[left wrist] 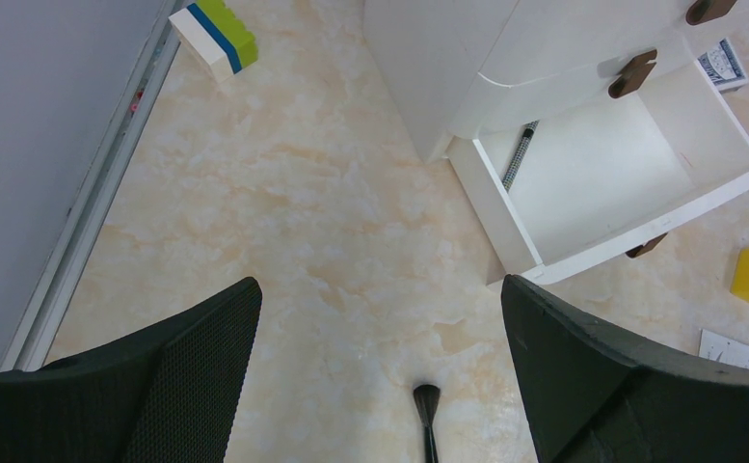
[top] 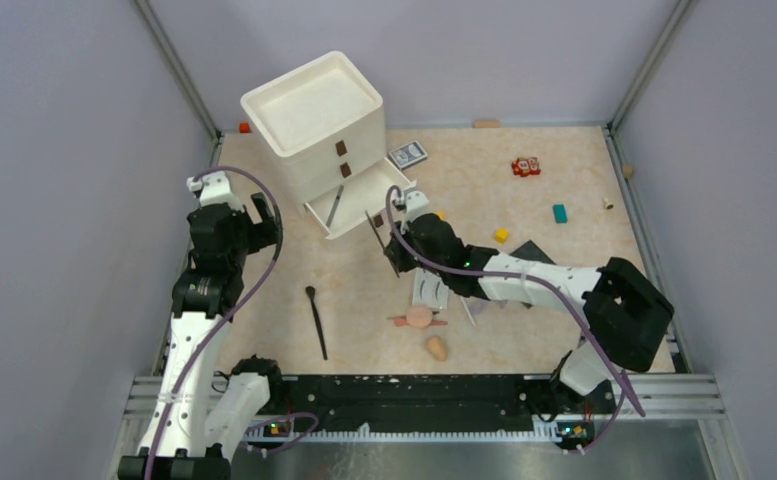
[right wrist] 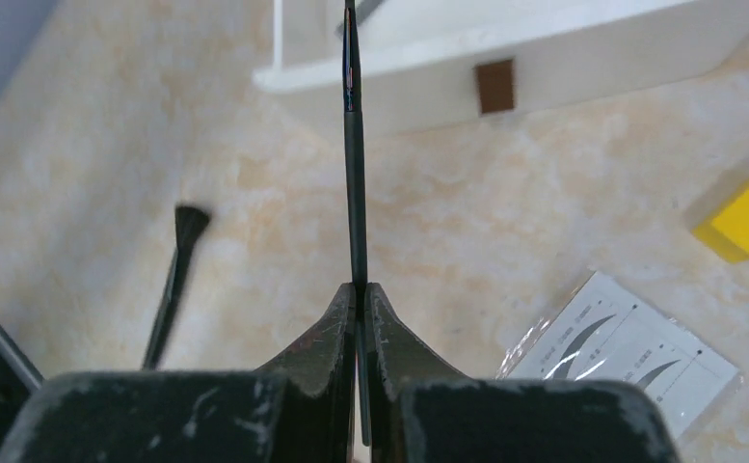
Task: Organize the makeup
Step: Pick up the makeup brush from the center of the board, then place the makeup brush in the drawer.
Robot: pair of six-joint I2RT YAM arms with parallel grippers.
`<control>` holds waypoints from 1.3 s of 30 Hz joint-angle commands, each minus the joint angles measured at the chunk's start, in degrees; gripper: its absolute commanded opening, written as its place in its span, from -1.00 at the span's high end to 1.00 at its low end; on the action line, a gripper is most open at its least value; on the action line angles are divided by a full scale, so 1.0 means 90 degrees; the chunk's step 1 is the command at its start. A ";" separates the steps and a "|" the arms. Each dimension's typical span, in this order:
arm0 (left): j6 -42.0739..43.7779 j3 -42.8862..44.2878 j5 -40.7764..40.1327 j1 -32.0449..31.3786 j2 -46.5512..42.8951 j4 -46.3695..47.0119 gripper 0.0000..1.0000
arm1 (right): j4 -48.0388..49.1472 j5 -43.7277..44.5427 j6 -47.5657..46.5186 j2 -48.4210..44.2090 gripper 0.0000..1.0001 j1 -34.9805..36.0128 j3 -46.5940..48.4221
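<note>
At the far left, the left arm [top: 199, 300] hangs above the marbled beige counter [top: 354, 290] with its jaws spread wide and holding nothing. Just right of them a long black makeup brush [top: 316, 322] lies flat on the counter, well apart from everything else.

Next comes the white drawer cabinet [top: 314, 115], with its bottom drawer [left wrist: 505, 231] pulled out. One thin dark pencil [left wrist: 518, 154] lies inside along the left wall.

Right of the drawer, the right arm [top: 534, 280] has its jaws pressed shut on a slim black cosmetic stick [right wrist: 354, 193]. It is pinched near its middle, and one end points at the drawer's front edge. It looks light, stiff and smooth, so a grip near the middle probably keeps it steady. It should be lowered lengthwise into the drawer.

Under that arm lie a white false-eyelash card [right wrist: 630, 347], probably flimsy and best taken by an edge, and a round peach sponge [top: 419, 317], likely soft enough to squash.
</note>
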 commanded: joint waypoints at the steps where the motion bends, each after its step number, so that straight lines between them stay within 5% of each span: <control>1: -0.0046 0.0022 -0.0005 0.0033 -0.0056 0.0229 -0.98 | 0.1466 0.0740 0.1751 -0.0367 1.00 -0.0442 -0.0031; 9: -0.0053 0.0022 0.0029 0.0047 -0.0052 0.0243 -0.98 | 0.1452 0.2141 0.4535 0.0234 1.00 -0.0488 0.0599; 21: -0.0056 0.0019 0.0095 0.0048 -0.0058 0.0250 -0.98 | 0.1693 0.2182 0.7915 0.1683 1.00 -0.0482 0.1683; 33: -0.0056 0.0009 0.0114 0.0047 -0.0125 0.0243 -0.98 | 0.1415 0.2109 0.8289 0.3106 1.00 -0.0495 0.2994; 39: -0.0056 0.0009 0.0105 0.0049 -0.0121 0.0243 -0.98 | 0.1360 0.2162 0.8217 0.3215 0.47 -0.0545 0.3051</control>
